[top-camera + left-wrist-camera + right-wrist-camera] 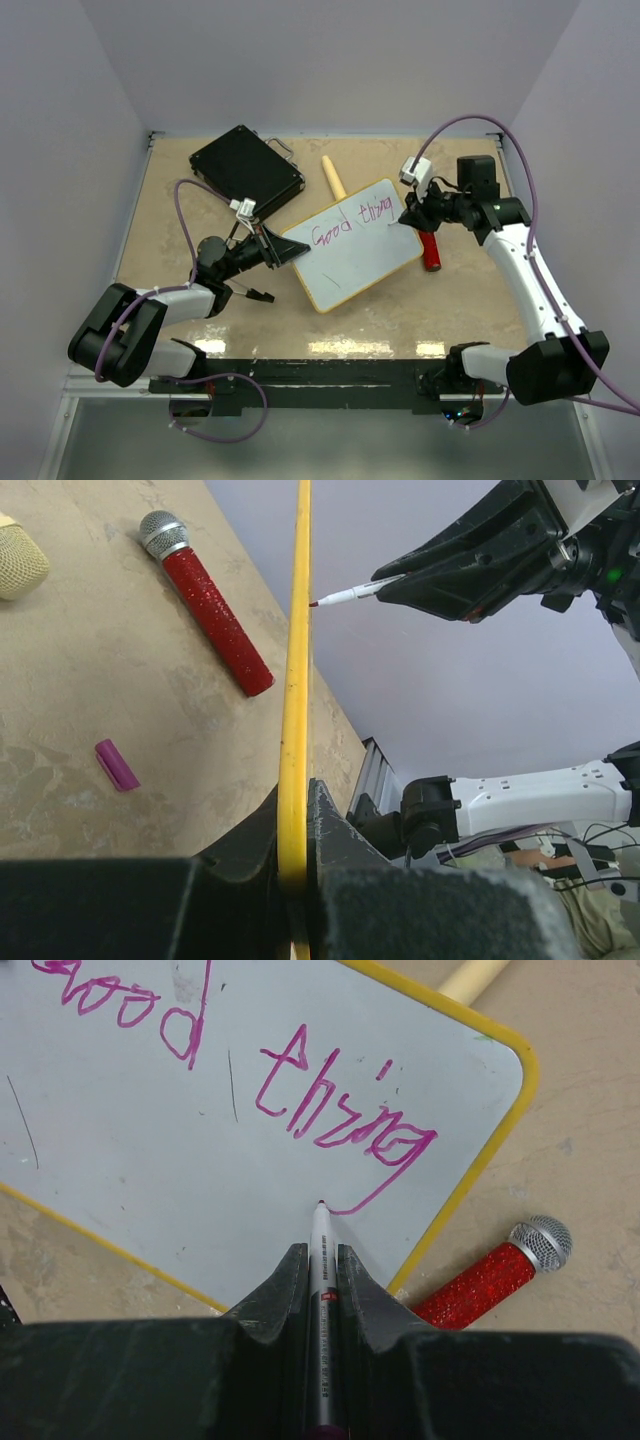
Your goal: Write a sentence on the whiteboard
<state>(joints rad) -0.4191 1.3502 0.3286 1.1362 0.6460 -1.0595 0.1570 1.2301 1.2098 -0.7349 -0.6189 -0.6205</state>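
**Operator:** State the position of the work.

**Technician:** The whiteboard (352, 268) is held up above mid-table, skewed to the table edges, with one corner towards the far right corner. The left gripper (283, 250) is clamped on the yellow frame of the board's left short edge. The right gripper (320, 1265) is closed narrow around the marker (320, 1245).

**Operator:** State of the sentence?

**Technician:** The sentence (345, 1130) reads "Good thing" in one line. The marker tip is at the tail of the "g". It touches the board.

**Operator:** Procedure for the next word?

**Technician:** My judgement: lift the tip clear and start a second line at the board's left side, since the right edge is close. Use light pressure, with the left clamp firm so the board does not pivot. Avoid the microphone (495, 1275) just beside the board's right corner.
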